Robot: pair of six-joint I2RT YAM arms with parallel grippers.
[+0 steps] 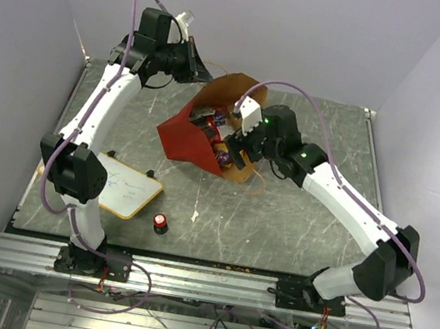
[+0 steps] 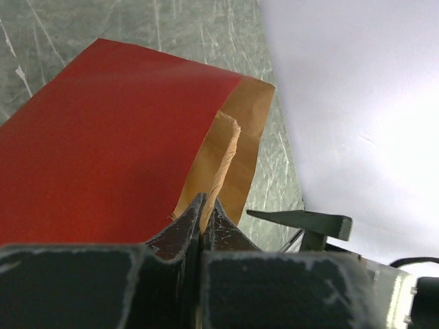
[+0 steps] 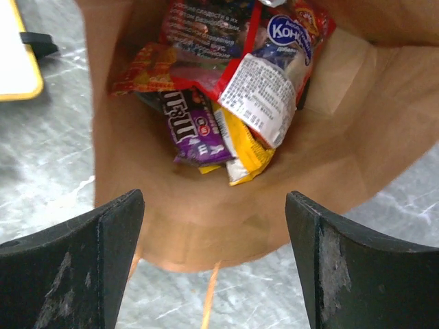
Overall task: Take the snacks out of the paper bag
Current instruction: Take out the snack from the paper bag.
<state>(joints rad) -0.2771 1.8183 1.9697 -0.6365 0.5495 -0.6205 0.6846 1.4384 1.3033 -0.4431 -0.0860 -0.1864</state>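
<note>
Right wrist view: right gripper (image 3: 214, 205) spread at bag (image 3: 343, 157) mouth; you reach deeper, straddle purple packet (image 3: 192, 130), then pinch. Left gripper (image 2: 208, 205) pinching bag handle; hold steady.

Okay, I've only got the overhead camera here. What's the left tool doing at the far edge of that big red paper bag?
Observer: The left tool is shut on the large red paper bag, pinching its twisted brown paper handle.
Operator: Does the right tool have a snack?
Observer: No. The right tool is open and empty, just outside the bag's mouth and pointing in.
Operator: What's nearest to it in there?
Observer: A purple wrapped packet and a yellow wrapped packet lie at the front of the pile.
</note>
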